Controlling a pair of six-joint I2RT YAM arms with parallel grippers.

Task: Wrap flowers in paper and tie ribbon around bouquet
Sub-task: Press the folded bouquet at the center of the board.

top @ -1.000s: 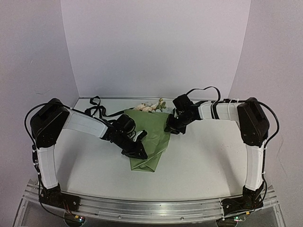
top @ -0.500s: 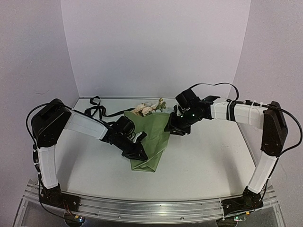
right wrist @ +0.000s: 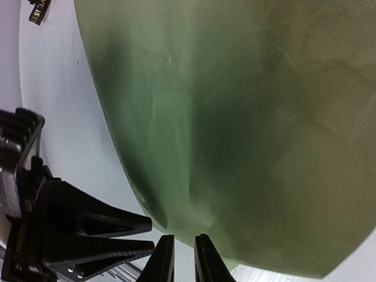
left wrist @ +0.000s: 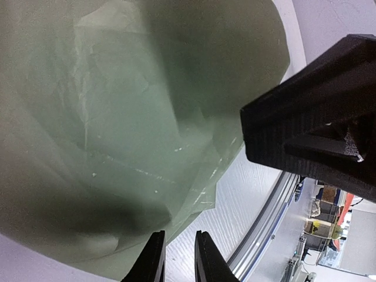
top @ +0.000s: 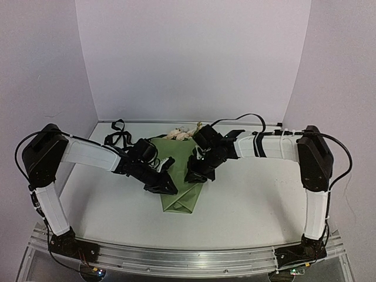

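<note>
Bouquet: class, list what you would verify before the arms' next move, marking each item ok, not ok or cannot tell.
1. flowers inside the paper: ok, blooms show at its far end.
2. Paper folded into a cone: ok.
3. ribbon tied round it: not ok, it lies apart at far left.
4. left gripper gripping paper: cannot tell.
5. right gripper gripping paper: cannot tell.

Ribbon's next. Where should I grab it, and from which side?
Take the ribbon on the single strand trailing toward the bouquet, coming straight down from above. It lies flat on the table there, while the far-left end is a heap of loops where a pinch would probably catch several layers.
</note>
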